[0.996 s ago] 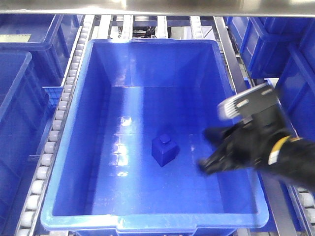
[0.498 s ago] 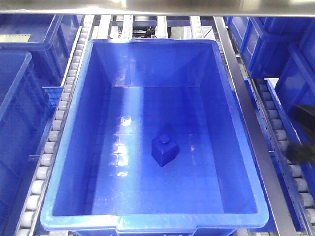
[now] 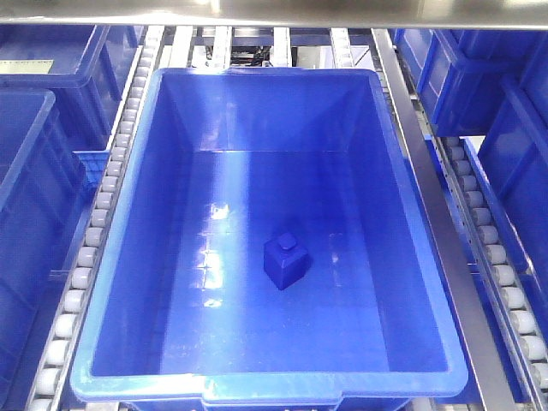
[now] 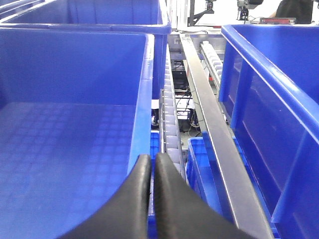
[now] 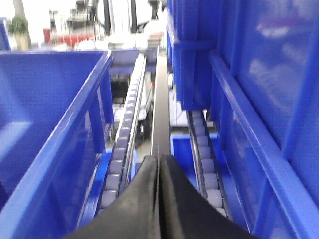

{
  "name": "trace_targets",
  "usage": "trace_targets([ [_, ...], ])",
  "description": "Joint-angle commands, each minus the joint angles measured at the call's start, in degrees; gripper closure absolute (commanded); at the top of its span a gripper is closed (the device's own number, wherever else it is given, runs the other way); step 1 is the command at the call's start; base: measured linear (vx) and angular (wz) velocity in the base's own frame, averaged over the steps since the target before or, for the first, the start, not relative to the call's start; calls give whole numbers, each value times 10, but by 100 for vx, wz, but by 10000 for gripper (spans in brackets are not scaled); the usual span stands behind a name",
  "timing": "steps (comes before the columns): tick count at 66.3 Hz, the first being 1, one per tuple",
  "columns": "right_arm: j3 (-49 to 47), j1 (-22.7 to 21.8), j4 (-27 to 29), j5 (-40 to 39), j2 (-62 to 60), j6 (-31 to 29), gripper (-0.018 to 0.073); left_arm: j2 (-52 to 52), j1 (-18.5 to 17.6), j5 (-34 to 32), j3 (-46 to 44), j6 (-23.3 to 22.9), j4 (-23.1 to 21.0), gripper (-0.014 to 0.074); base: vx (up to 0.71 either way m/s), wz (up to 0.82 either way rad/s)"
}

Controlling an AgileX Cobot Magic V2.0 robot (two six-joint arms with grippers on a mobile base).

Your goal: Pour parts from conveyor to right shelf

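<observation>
The blue cube [image 3: 286,259], stud upward, sits near the middle of the floor of a large blue crate [image 3: 128,214] that rests on a roller lane of the right shelf [image 3: 103,197]. The left hand [image 4: 152,167], seen in the left wrist view, has its two black fingers pressed together with nothing between them, above the gap beside a crate wall. The right hand [image 5: 159,167] is likewise closed and empty over a roller lane between crates.
</observation>
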Motion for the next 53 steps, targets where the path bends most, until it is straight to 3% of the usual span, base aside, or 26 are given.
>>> trace_targets([
  [1,11,-4,-4,-47,-43,1,568,10,-3,-45,-11,-5,-5,602,0,0],
  [12,44,0,-9,-32,-86,1,568,9,-3,-45,-11,-5,-5,602,0,0],
  [26,44,-2,-59,-29,-86,1,568,9,-3,-45,-11,-5,-5,602,0,0],
  [53,44,-2,-60,-41,-86,1,568,9,-3,-45,-11,-5,-5,602,0,0],
])
